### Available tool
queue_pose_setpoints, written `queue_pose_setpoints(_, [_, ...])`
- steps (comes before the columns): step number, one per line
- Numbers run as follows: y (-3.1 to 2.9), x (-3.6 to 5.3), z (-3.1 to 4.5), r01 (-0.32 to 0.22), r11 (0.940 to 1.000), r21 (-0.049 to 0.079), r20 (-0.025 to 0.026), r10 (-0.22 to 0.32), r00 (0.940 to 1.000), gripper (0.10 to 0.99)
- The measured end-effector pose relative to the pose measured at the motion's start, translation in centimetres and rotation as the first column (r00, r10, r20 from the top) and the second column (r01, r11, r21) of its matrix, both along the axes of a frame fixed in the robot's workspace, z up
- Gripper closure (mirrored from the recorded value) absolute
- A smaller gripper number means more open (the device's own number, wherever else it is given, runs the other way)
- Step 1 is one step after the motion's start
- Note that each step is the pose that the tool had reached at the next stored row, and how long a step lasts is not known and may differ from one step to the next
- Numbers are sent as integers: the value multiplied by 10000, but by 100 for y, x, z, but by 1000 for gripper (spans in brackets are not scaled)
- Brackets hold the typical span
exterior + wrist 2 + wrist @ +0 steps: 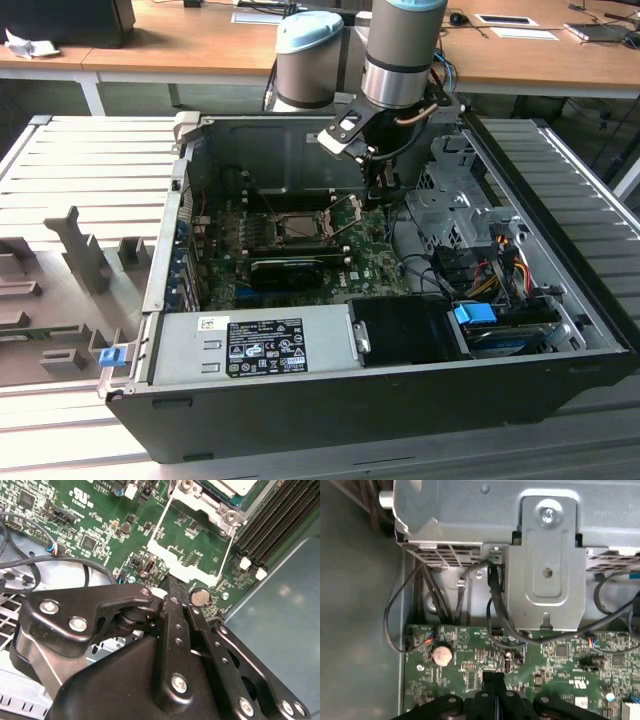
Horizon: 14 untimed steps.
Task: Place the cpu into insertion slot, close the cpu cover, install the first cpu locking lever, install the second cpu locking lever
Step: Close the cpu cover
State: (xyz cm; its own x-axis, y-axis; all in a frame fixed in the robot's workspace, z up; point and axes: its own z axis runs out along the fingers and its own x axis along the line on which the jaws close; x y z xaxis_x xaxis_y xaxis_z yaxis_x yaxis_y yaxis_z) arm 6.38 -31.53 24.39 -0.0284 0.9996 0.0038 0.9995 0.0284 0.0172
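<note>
Inside an open computer case (330, 410), the end effector (170, 591), fingers pinched narrow, meets the free edge of the swung-open cpu cover (187, 566); the cpu (229, 486) sits in the insertion slot (265, 232).

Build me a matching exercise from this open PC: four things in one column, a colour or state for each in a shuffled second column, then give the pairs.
Things:
1. cpu cover
2. coin battery
3. expansion card
4. hand

Descriptions:
A. long and black
B. shut, tips near the cover
C. round and silvery
D. silvery frame, swung open

Pairs: 1-D, 2-C, 3-A, 4-B.
</note>
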Motion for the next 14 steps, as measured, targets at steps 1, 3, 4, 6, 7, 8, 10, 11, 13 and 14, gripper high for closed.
queue_pose_setpoints(1, [0,-60,1,-2,10000,-2,0,2,10000,980])
queue_pose_setpoints(3, [0,-124,1,0,10000,-1,-1,0,10000,980])
queue_pose_setpoints(4, [1,-145,0,0,10000,-1,-1,0,10000,980])
queue_pose_setpoints(6, [2,-163,1,0,10000,-2,0,0,10000,980])
queue_pose_setpoints(7, [2,-175,0,0,10000,-1,0,0,10000,980])
queue_pose_setpoints(8, [2,-184,0,1,10000,-1,0,-1,10000,980])
queue_pose_setpoints(10, [2,-198,0,0,10000,-1,0,0,10000,980])
queue_pose_setpoints(11, [2,-206,0,-1,10000,-1,0,1,10000,980])
queue_pose_setpoints(13, [2,-223,0,-1,10000,-1,-1,1,10000,980])
queue_pose_setpoints(14, [2,-230,0,-1,10000,-1,-1,1,10000,980])
